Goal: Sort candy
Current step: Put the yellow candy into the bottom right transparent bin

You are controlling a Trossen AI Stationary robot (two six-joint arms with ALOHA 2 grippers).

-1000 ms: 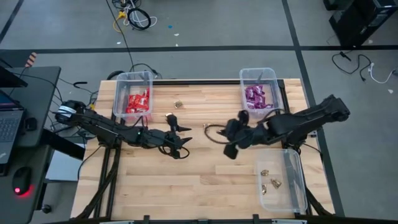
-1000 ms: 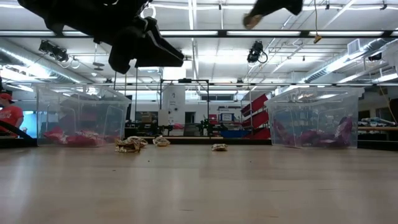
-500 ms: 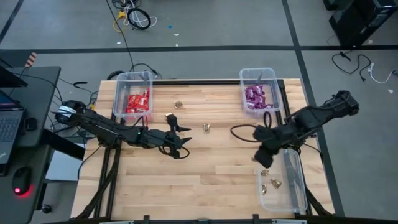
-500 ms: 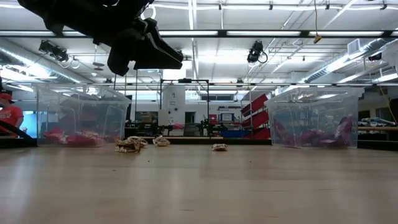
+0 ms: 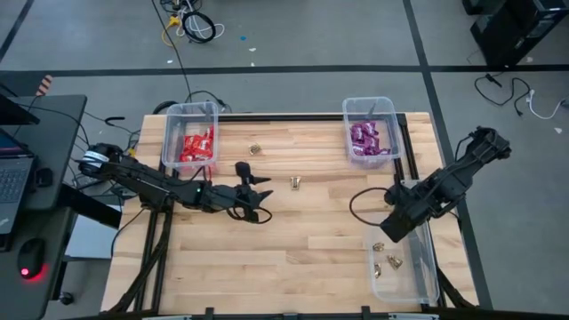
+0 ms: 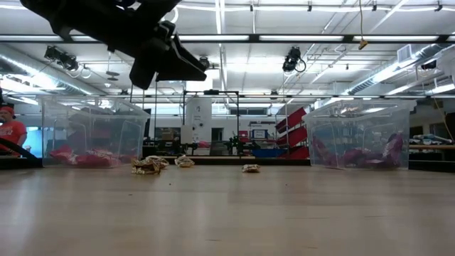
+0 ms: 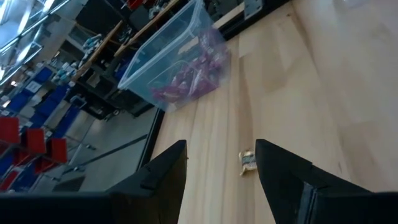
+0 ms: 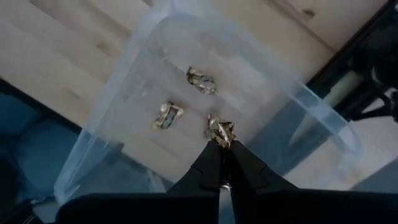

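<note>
Since a second ago our right arm has swung away from the middle of the counter (image 5: pixel 302 258) and now hangs over the near clear bin (image 5: pixel 418 258), while our left arm has barely stirred.

Taking that near bin as our landmark and going left to right: farthest from it stands the bin of red packets (image 5: pixel 197 147), then our left tool (image 5: pixel 260 197), its fingers half open and holding nothing, hovering above the wood. Two gold foil pieces lie loose beyond it, one (image 5: pixel 255 148) close to the red bin and one (image 7: pixel 248 162) just ahead of the left fingers. Nearer the landmark, behind it, sits the bin of purple packets (image 5: pixel 364 138).

Over the landmark itself our right tool (image 8: pixel 222 163) is pinched shut on a gold foil candy (image 8: pixel 221 132), above three gold pieces (image 8: pixel 168 116) already lying inside.

We judge the step in hand to be the drop of gold. Next we need to part the right fingers while well inside the bin's walls, then send the left tool down on the loose gold piece before it.
</note>
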